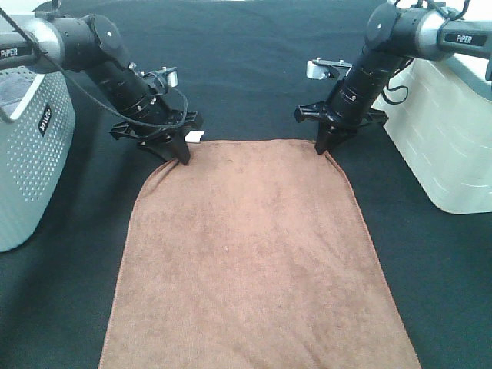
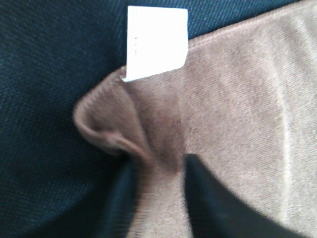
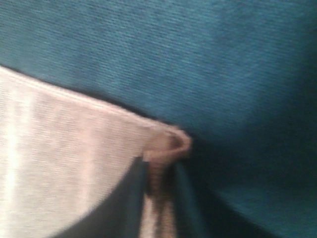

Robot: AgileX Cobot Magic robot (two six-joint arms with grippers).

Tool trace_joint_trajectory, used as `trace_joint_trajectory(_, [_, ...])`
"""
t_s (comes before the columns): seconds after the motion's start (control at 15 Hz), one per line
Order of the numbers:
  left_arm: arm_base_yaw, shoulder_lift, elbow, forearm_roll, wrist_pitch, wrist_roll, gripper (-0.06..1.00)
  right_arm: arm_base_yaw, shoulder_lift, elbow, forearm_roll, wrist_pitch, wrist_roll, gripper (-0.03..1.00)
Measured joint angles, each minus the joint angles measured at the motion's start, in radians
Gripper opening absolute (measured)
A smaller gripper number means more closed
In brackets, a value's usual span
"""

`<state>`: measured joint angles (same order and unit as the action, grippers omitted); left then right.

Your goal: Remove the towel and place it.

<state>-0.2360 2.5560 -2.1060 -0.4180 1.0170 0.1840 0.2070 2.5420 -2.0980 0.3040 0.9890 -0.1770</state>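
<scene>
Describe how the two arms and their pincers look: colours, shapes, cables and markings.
Both arms have silver-grey upper tubes lettered PIPER, then black ribbed cylindrical wrists. The left pincer and right pincer are black, each with slim tapered fingers under a wide black crossbar. A black cable loops along the left arm; another hangs by the right arm. A silver camera block sits beside each wrist.

From high above we look steeply down on the towel (image 1: 257,261), seeing both far corners. Each wrist view sits very near one of those corners, ours on the left beside the white tag (image 2: 156,42), sharing it with the overhead view.
</scene>
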Motion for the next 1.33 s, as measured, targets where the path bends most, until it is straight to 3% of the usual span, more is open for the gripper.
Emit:
trace_joint_trajectory(0.07, [0.0,0.0,0.0,0.022,0.0,0.0,0.09,0.0,0.0,0.0,-0.005,0.0,0.0,0.01])
trace_joint_trajectory(0.27, [-0.003,0.0,0.0,0.046,0.0,0.0,0.0,0.0,-0.001,0.0,-0.012,0.0,0.0,0.01])
trace_joint_trajectory(0.53, [-0.009,-0.01,0.001,0.076,-0.002,0.0,0.0,0.0,-0.003,0.0,-0.015,-0.003,0.0,0.01])
trace_joint_trajectory(0.73, [-0.009,-0.026,0.006,0.099,-0.068,0.0,0.0,0.0,-0.036,-0.002,-0.014,-0.104,-0.001,0.01])
trace_joint_trajectory(0.93, [-0.009,-0.046,0.001,0.1,-0.152,0.0,0.0,0.001,-0.046,-0.056,-0.011,-0.135,-0.002,0.01])
trace_joint_trajectory(1.13, [-0.009,-0.046,-0.042,0.102,-0.194,0.0,0.0,0.001,-0.046,-0.104,-0.011,-0.153,-0.011,0.01])
trace_joint_trajectory(1.33, [-0.009,-0.047,-0.146,0.153,-0.268,0.0,0.0,0.001,-0.046,-0.136,-0.024,-0.243,-0.046,0.01])
